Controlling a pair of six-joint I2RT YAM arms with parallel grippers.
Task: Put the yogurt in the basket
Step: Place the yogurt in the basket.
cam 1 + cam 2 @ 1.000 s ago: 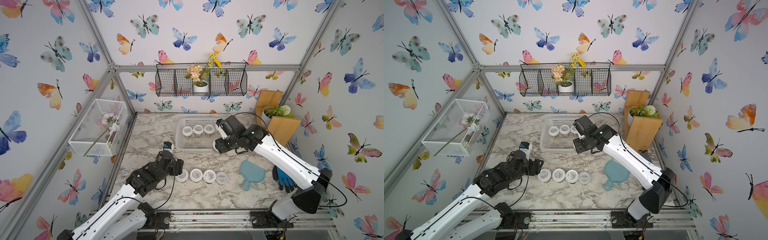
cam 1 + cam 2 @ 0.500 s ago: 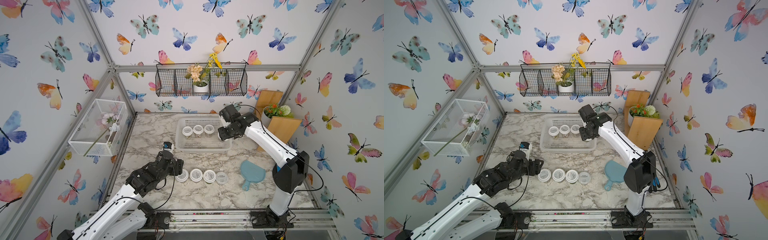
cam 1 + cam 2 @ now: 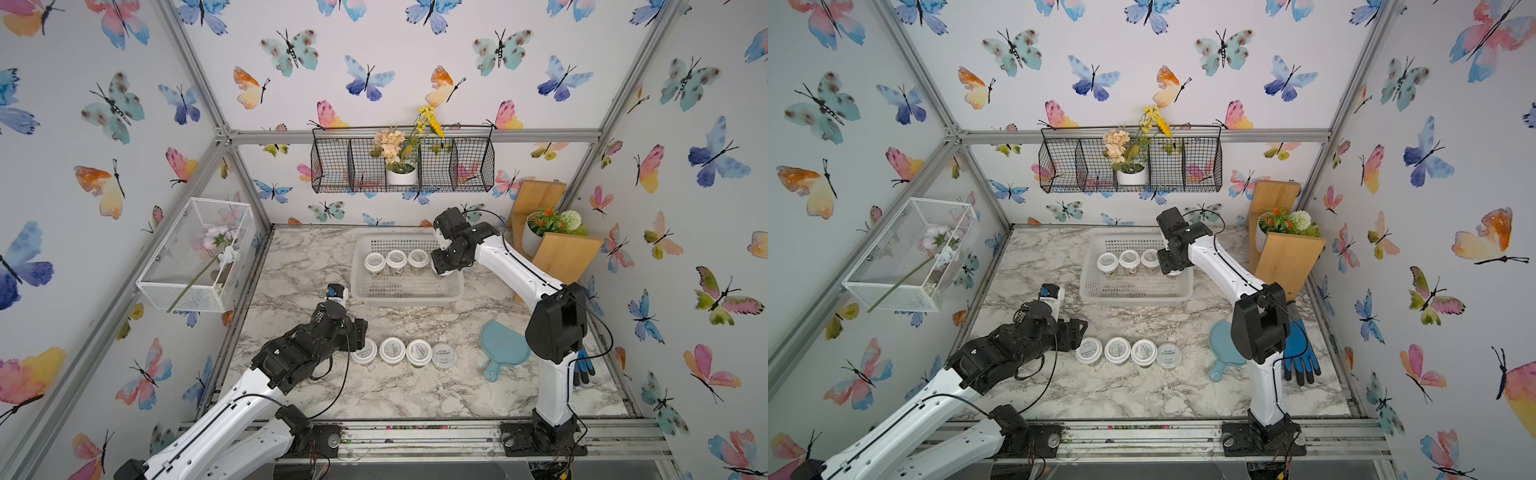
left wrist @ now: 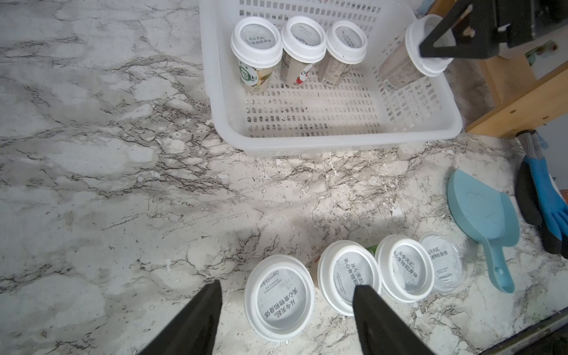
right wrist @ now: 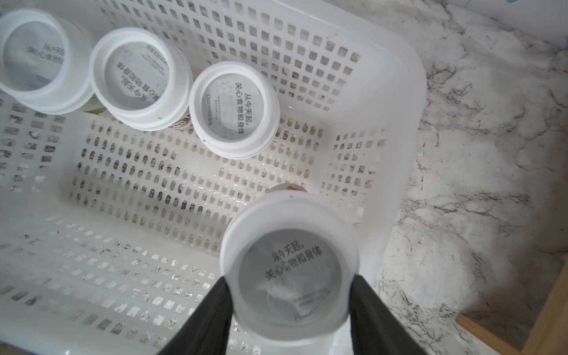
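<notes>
White-lidded yogurt jar (image 4: 399, 64) — grey printed disc — pinched by right claw (image 5: 290, 279) in basket (image 5: 410, 116); left claw (image 4: 287, 284) spread.

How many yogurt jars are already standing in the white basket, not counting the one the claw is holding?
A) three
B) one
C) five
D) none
A: three jars stand in a row inside the basket, while the right claw grips a fourth jar over it.
</notes>
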